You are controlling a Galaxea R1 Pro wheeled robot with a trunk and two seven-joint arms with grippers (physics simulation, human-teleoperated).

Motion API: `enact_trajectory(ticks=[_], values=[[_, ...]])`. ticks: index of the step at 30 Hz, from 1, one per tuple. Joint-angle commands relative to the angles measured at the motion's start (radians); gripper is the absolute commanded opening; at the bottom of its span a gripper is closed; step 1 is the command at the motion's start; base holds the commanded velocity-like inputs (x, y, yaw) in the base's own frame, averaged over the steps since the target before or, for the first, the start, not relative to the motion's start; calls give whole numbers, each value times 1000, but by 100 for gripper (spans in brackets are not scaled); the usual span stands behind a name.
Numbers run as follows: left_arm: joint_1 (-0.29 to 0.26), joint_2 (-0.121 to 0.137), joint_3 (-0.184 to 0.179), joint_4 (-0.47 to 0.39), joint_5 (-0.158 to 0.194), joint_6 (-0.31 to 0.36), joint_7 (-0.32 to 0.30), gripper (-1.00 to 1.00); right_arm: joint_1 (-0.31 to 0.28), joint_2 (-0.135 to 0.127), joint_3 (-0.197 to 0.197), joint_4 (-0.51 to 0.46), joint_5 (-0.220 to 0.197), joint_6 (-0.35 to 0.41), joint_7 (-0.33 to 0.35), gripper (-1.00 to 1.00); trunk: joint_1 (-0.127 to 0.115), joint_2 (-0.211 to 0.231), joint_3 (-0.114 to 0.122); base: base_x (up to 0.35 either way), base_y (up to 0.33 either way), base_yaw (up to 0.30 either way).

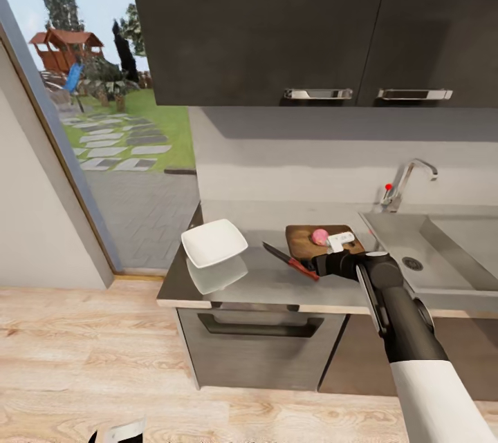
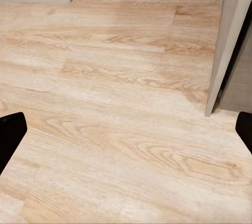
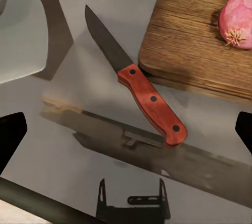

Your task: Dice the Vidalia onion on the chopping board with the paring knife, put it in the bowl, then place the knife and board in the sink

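The onion (image 3: 239, 18) sits whole on the board (image 3: 194, 40), ready for cutting. The knife (image 3: 137, 80) lies beside it on the countertop (image 3: 79, 145), handle toward me. My right gripper (image 3: 126, 129) hangs wide above that handle, I judge to grasp it.

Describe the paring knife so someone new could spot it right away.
Start at the grey countertop left of the sink. Between the white bowl and the chopping board lies the paring knife, marked out by its red riveted handle and dark pointed blade.
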Motion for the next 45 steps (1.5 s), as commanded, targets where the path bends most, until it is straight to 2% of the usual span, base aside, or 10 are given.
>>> enact_trajectory(ticks=[1, 30, 45], values=[[-2, 0, -9, 3, 4, -4, 4, 100, -1, 0, -1, -1, 10, 2, 10, 100, 0, -2, -3, 0, 0, 0], [-2, -2, -9, 3, 4, -4, 4, 100, -1, -2, -12, 4, 0, -2, 10, 100, 0, -2, -50, 45, -12, 0], [-2, -2, -9, 3, 4, -4, 4, 100, 0, -1, -16, 38, 0, -4, 10, 100, 0, -2, -62, 116, 0, 0]])
